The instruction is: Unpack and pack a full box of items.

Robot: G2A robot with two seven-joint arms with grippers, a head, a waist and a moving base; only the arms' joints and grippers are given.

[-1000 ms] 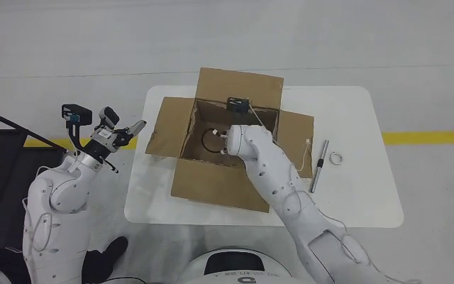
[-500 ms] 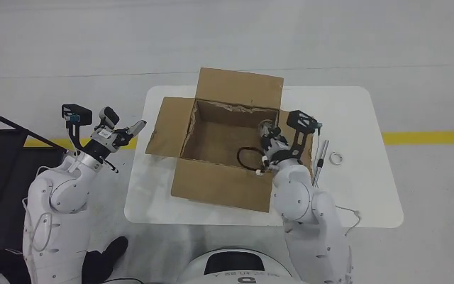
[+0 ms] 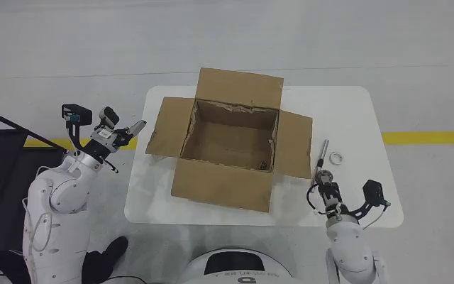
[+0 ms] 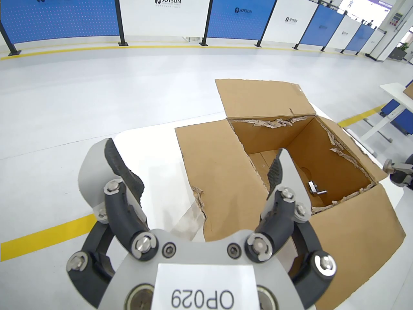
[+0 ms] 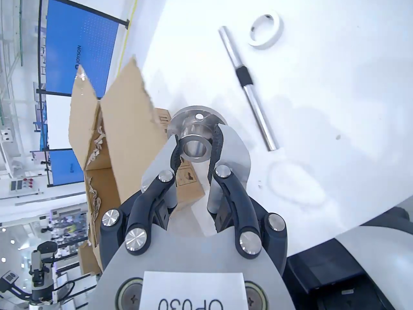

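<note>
The open cardboard box [image 3: 237, 86] stands in the middle of the white table [image 3: 340, 113], all flaps folded out. A small metal bracket [image 4: 314, 188] lies on its floor near one corner [image 3: 267, 165]. My right gripper [image 3: 325, 186] hangs over the table's front right, beside the box [image 5: 125, 108], shut on a metal flanged sleeve [image 5: 195, 130]. My left gripper [image 3: 135, 128] is held off the table's left edge, open and empty [image 4: 195, 149], facing the box [image 4: 209, 162].
A metal rod with a black band [image 3: 320, 160] [image 5: 246, 88] and a white ring [image 3: 336, 158] [image 5: 265, 29] lie on the table right of the box. Bare table [image 5: 322, 98] stretches along the right and front right.
The right arm came out of the box with the metal sleeve and swung to the table's front right. The left arm kept still.
</note>
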